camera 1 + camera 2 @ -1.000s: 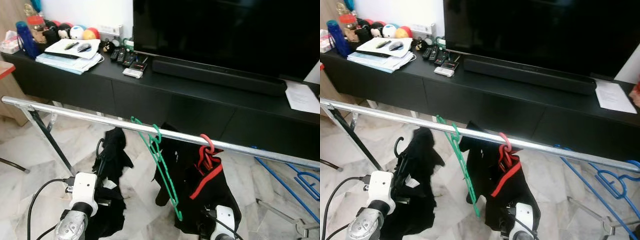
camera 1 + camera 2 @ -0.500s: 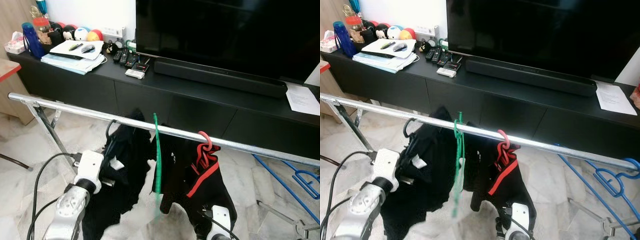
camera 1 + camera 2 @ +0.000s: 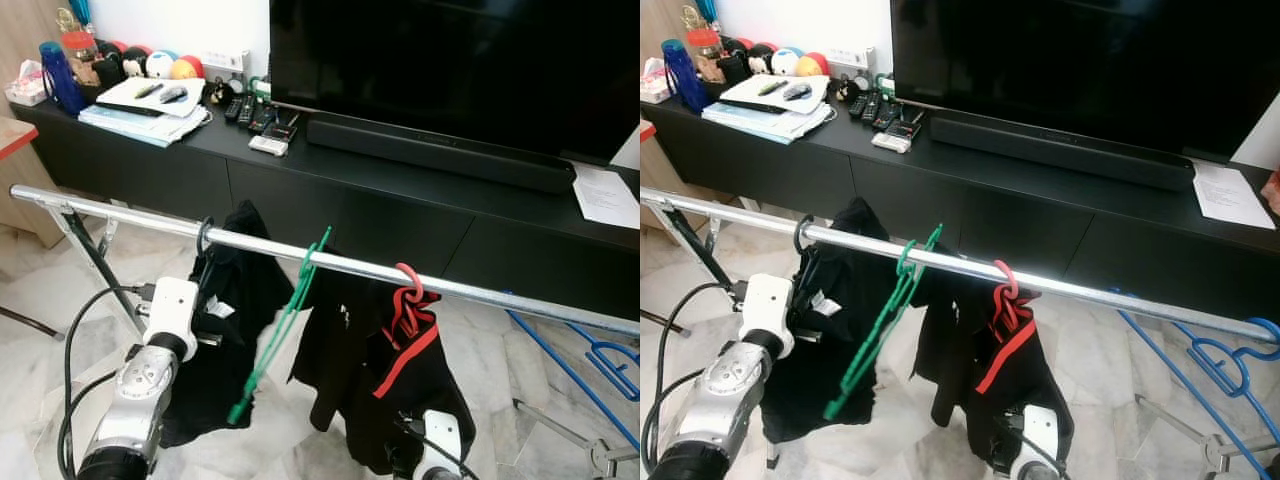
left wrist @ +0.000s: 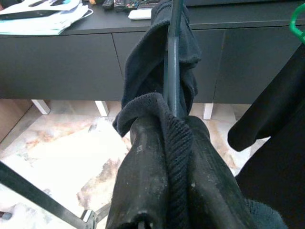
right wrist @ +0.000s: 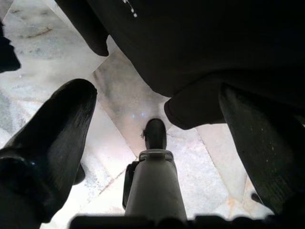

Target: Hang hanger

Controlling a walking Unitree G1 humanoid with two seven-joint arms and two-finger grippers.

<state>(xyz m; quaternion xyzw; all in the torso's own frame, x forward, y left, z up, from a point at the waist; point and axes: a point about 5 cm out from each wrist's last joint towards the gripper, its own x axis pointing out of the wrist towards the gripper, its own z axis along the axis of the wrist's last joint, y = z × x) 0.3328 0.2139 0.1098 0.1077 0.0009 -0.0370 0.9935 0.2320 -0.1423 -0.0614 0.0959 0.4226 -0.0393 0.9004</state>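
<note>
A silver rail runs across in front of me. The curved hook of a black hanger sits around the rail at its left part, with a black garment draped on the hanger. My left gripper is shut on the hanger's stem through the cloth, just below the rail. A bare green hanger hangs tilted beside it. A red hanger with another black garment hangs further right. My right gripper is open low under that garment, holding nothing.
Behind the rail stand a black TV console and a large TV. The rack's slanted leg is at the left. Blue hangers hang from the rail at the right.
My left arm has lifted the black hanger and garment up to the rail, so its hook now sits over the rail. The green hanger has swung and now tilts left.
</note>
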